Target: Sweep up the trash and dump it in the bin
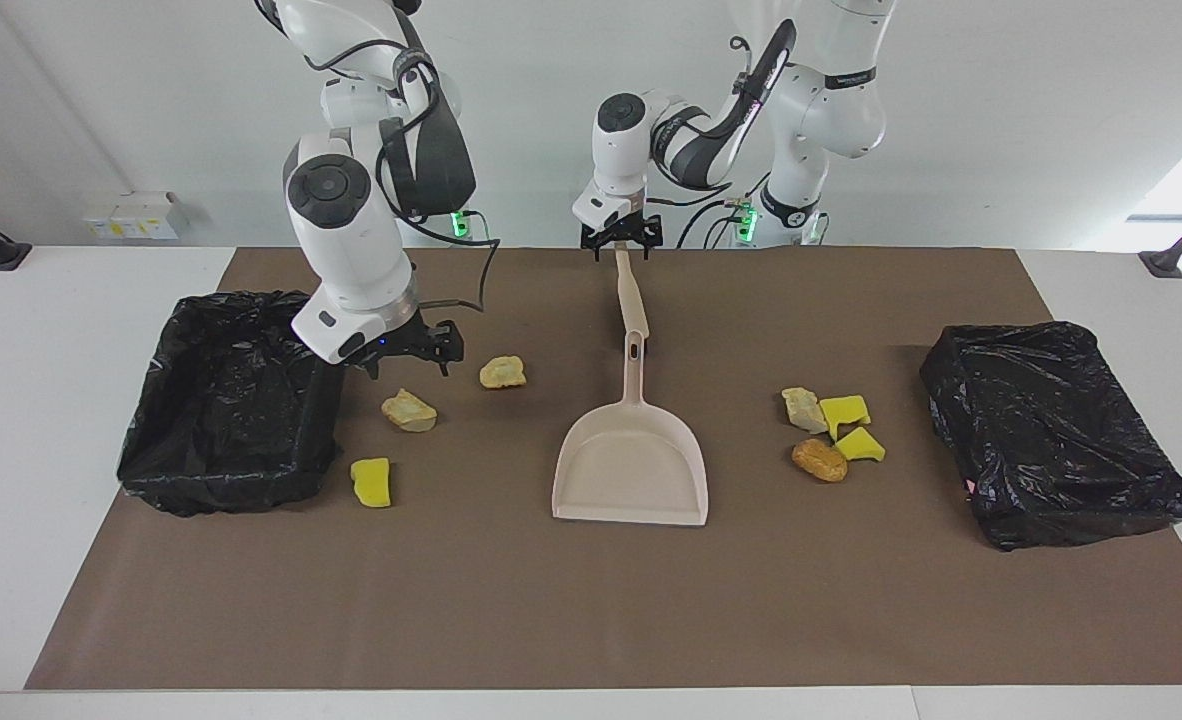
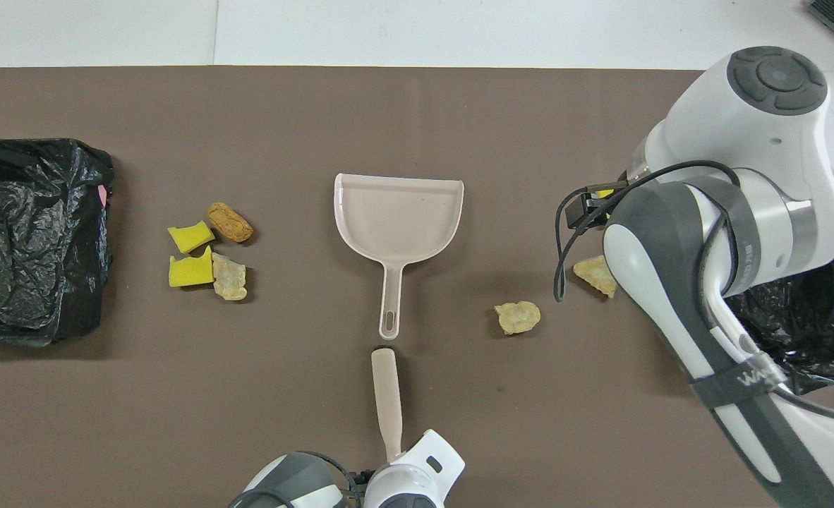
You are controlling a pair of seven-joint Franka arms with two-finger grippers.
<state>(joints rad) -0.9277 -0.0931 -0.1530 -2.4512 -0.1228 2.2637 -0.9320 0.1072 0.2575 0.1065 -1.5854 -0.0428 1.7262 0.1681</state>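
Trash lies either side of the dustpan (image 1: 631, 462): three scraps (image 1: 409, 411) toward the right arm's end, four (image 1: 831, 432) toward the left arm's. They look light, crumbly or spongy; I'd push, not pinch. Right gripper (image 1: 409, 350) hovers spread over its scraps; left gripper (image 1: 619, 240) is open at the brush handle (image 1: 631, 295).

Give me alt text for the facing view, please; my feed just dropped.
The left gripper is open at a beige brush's handle, near the dustpan at mid-table. The right gripper hovers beside one black-lined bin, over three scraps; four more scraps lie near the other bin.
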